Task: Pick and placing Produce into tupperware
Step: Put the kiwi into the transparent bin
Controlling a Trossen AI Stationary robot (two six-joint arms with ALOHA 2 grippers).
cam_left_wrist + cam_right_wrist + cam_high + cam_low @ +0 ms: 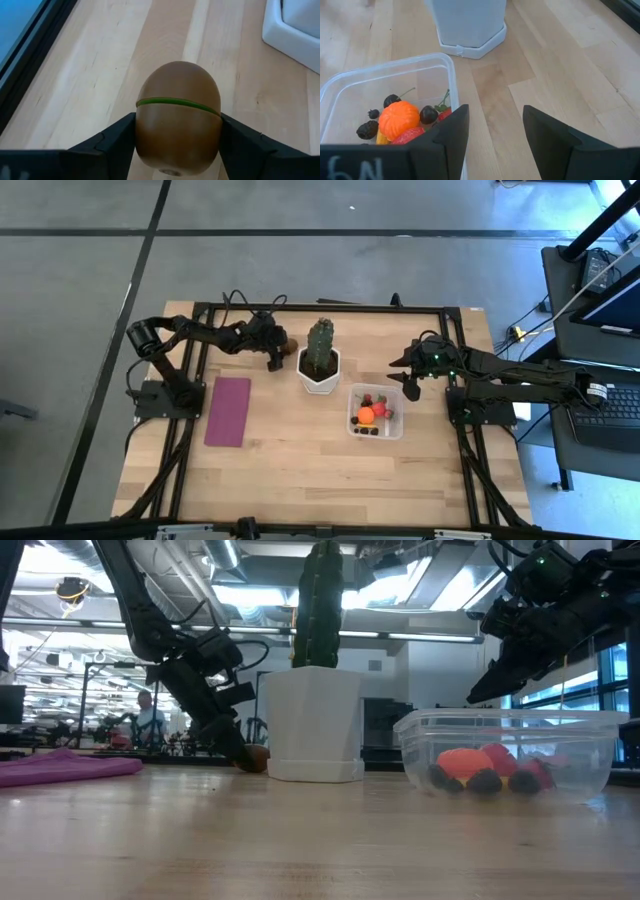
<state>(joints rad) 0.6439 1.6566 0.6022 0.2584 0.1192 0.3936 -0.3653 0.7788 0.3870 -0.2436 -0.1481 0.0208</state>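
Note:
My left gripper [279,353] is at the far side of the table, just left of the white cactus pot [319,372], shut on a brown kiwi-like oval with a green band [177,112]. The clear tupperware [376,412] stands right of the pot. It holds an orange piece [399,119], red pieces and dark berries. My right gripper [411,383] hangs open and empty above the table by the tupperware's far right corner; it also shows in its wrist view [492,135]. My left gripper pinches the kiwi's two opposite sides [142,135] between its two fingers, one finger [117,137] on each side at the widest part. The fingers slant down from the table's left. The kiwi [256,758] sits down at the table top beside the pot; whether it is lifted, I cannot tell.
A flat purple mat [228,411] lies at the left of the table. The pot with the green cactus [318,605] stands between the two grippers. A black frame [330,308] runs round the table. Bare wood lies toward the near edge.

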